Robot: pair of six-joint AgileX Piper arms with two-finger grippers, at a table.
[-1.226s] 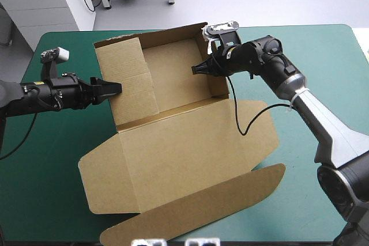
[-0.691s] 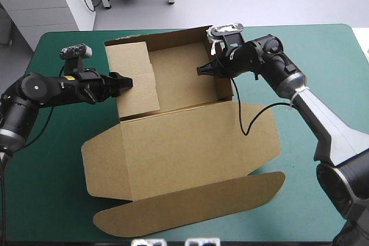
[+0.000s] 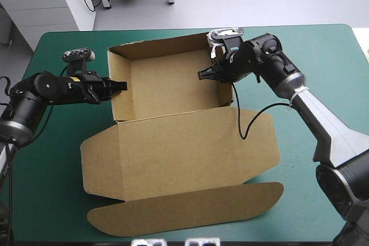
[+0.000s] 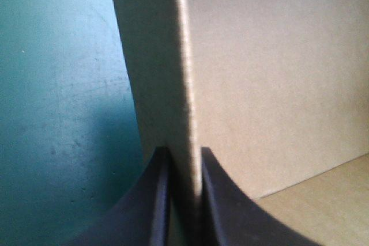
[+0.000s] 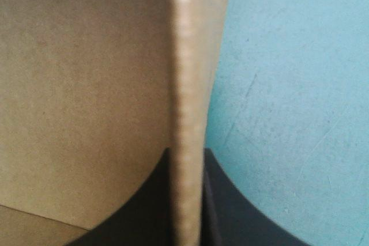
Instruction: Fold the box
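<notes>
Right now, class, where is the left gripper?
In the high view the left gripper is at the table's left side, shut on the box's raised left wall; the right gripper pinches the opposite wall.

Teal-green table (image 3: 46,200): brown box (image 3: 179,154) on it, lid flat.

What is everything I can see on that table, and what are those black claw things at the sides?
Box: one, brown, middle of the table; the far part stands as an open tray with raised walls, the lid lies flat toward the near edge.
Table: one, teal-green cover, under the box.
Left gripper: one, black fingers, shut on the tray's left wall.
Right gripper: one, black fingers, shut on the tray's right wall.
</notes>
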